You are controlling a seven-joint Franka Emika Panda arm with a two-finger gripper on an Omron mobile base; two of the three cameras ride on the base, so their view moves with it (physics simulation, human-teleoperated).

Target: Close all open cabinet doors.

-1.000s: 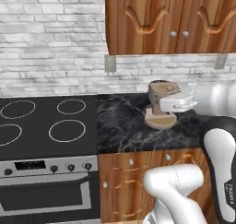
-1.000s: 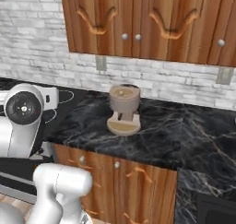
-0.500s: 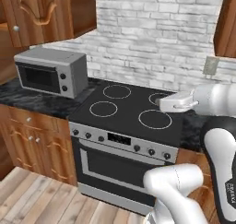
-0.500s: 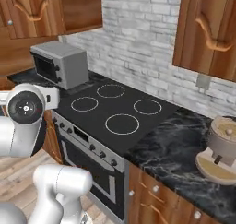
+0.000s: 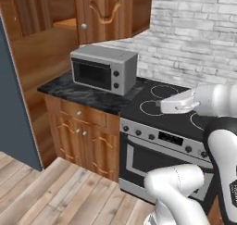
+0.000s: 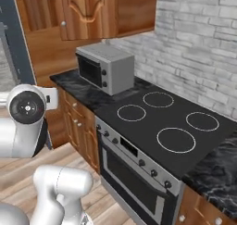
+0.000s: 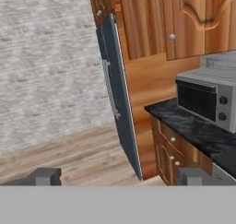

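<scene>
Glossy reddish-brown wooden cabinet door (image 5: 104, 13), carved arch panel, small silver round knob (image 5: 84, 27). Boxy grey microwave (image 5: 104, 69) with dark glass front, on black marbled tabletop (image 5: 83, 95) veined in white. Black glass stovetop (image 6: 162, 127) with thin white burner rings. Whitewashed grey brick backsplash (image 6: 199, 48). Pale wood plank floor (image 5: 51, 196). Tall slate-blue panel (image 7: 120, 94).

We see glossy reddish-brown wooden cabinet doors (image 5: 104, 13) with small silver metal knobs. The grey microwave (image 5: 104, 69) looks matt metal, its door dark glass. It sits on a polished black marbled stone surface (image 5: 88, 98). The black cooktop (image 6: 169, 129) is smooth; the white brick wall (image 6: 199, 43) is rough.
</scene>
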